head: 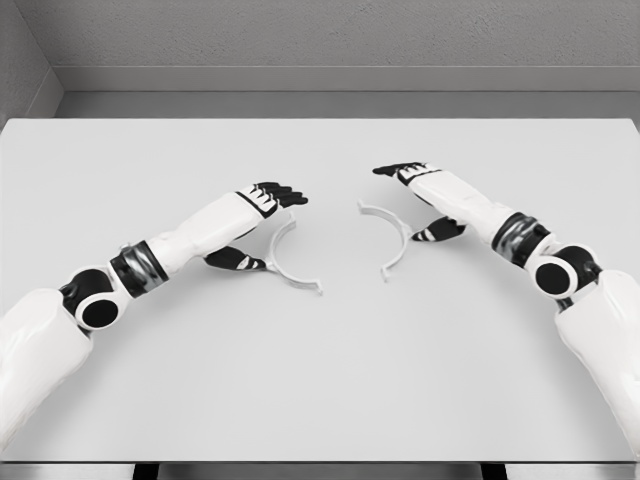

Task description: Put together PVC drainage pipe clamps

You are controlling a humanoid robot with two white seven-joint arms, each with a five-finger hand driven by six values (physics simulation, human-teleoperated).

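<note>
We're seeing two white clamp halves lying flat on the grey worktop [320,380], near its middle. Left clamp half [283,262] is sitting just beside our left hand [262,205]; right clamp half [390,233] is sitting just beside our right hand [425,195]. The halves are lying apart, a gap between them, open sides facing inward toward each other. Both hands are hovering with fingers extended and thumbs spread below, gripping nothing. Whether fingertips are touching the halves, we can't tell.
</note>
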